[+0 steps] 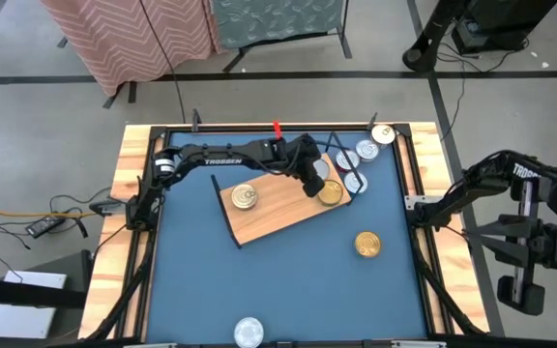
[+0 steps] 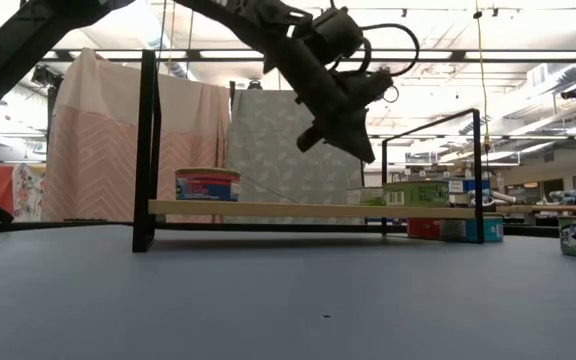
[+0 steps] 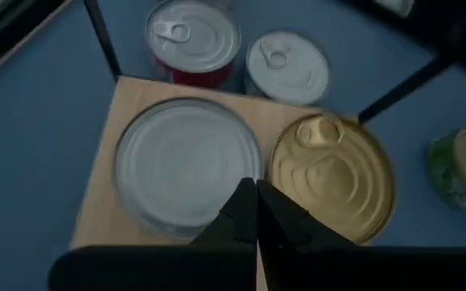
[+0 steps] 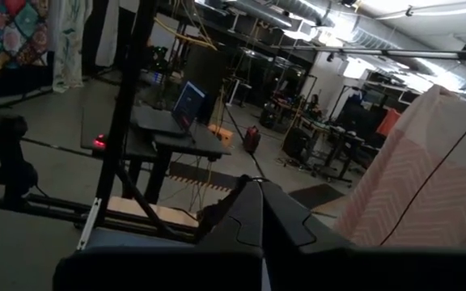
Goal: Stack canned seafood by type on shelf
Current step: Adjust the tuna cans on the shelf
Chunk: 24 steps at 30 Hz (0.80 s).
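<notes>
High view: left gripper (image 1: 314, 184), fingers closed and empty, hangs over the right end of the shelf (image 1: 269, 208), above a silver can (image 3: 186, 164) and a gold can (image 1: 331, 192) side by side. Another can (image 1: 245, 198) sits at the shelf's left. Right gripper (image 4: 261, 212), closed and empty, waits off the table's right.

Light-wood shelf (image 1: 278, 208) with black wire end frames is lying on the blue table (image 1: 288, 280). Gold-lidded tins are showing at (image 1: 331, 192) and (image 1: 367, 244); silver lids at (image 1: 245, 198) and (image 1: 249, 332). Pink chevron cloth (image 1: 129, 34) is hanging beside grey-green patterned cloth (image 1: 274, 17).
</notes>
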Each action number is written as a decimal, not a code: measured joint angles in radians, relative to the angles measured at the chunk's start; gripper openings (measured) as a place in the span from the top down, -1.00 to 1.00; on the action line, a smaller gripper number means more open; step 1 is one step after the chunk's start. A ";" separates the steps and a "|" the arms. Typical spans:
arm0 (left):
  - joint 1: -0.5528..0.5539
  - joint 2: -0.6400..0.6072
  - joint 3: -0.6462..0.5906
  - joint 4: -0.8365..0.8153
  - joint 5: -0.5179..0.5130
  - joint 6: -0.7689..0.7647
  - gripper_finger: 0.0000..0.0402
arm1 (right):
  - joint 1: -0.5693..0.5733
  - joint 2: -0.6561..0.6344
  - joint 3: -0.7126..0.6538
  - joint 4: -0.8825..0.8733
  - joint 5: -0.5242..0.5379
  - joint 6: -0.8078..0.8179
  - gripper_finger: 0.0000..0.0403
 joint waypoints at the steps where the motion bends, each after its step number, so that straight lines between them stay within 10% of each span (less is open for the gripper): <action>1: 0.004 -0.002 -0.017 0.026 0.017 -0.014 0.99 | 0.000 0.001 0.000 0.000 0.000 -0.001 0.98; 13: 0.018 -0.002 -0.190 0.241 0.027 -0.158 0.99 | 0.000 0.001 0.000 0.002 0.000 -0.007 0.98; 24: 0.019 -0.013 -0.185 0.045 0.060 -0.170 0.99 | 0.000 0.001 0.000 0.002 0.000 -0.022 0.98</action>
